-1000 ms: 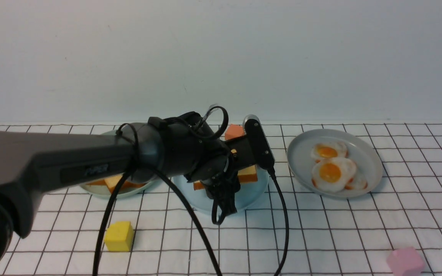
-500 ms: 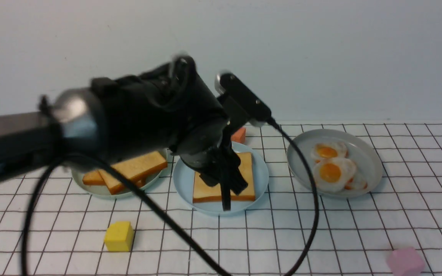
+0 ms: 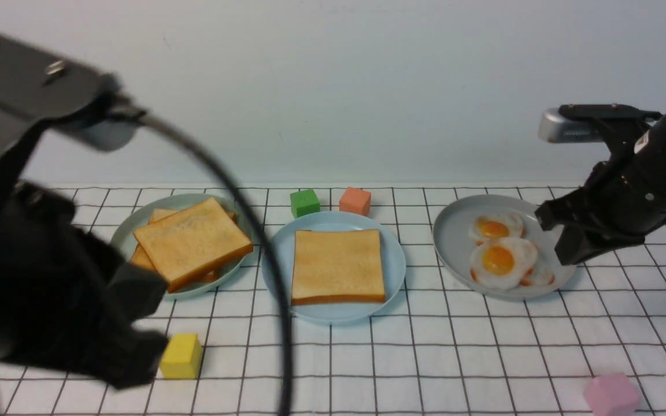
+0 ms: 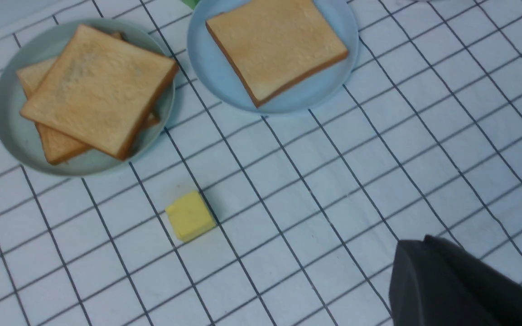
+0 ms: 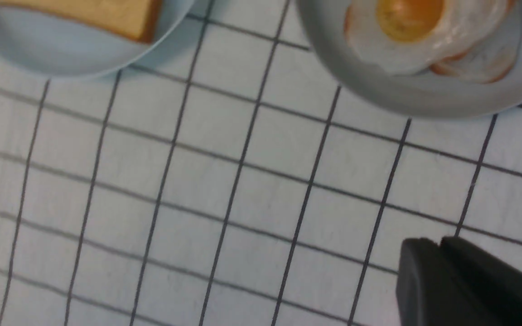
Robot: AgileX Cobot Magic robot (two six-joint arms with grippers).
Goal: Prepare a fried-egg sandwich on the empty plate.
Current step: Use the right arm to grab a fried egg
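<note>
Sky-blue plate (image 3: pixel 395 263), centre, carries one toast (image 3: pixel 337 266); the egg layer is judged next. The right gripper (image 3: pixel 558 234) hangs beside the eggs (image 3: pixel 498 260) and must close on one. Its opening, like that of the left gripper (image 3: pixel 136 323), is indiscernible.

The blurred left arm (image 3: pixel 38 277) hides part of the grey-green plate (image 3: pixel 178 197) and yellow cube (image 3: pixel 184 356).

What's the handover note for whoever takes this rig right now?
Left gripper: raised, front left, blurred; jaws unclear, nothing seen held.
Right gripper: by the grey plate's right rim; jaws unclear, nothing seen held.
Done: one toast slice flat on the sky-blue plate.
To do: move a fried egg from the grey plate onto it, then top with a slice from the toast stack on the grey-green plate.
</note>
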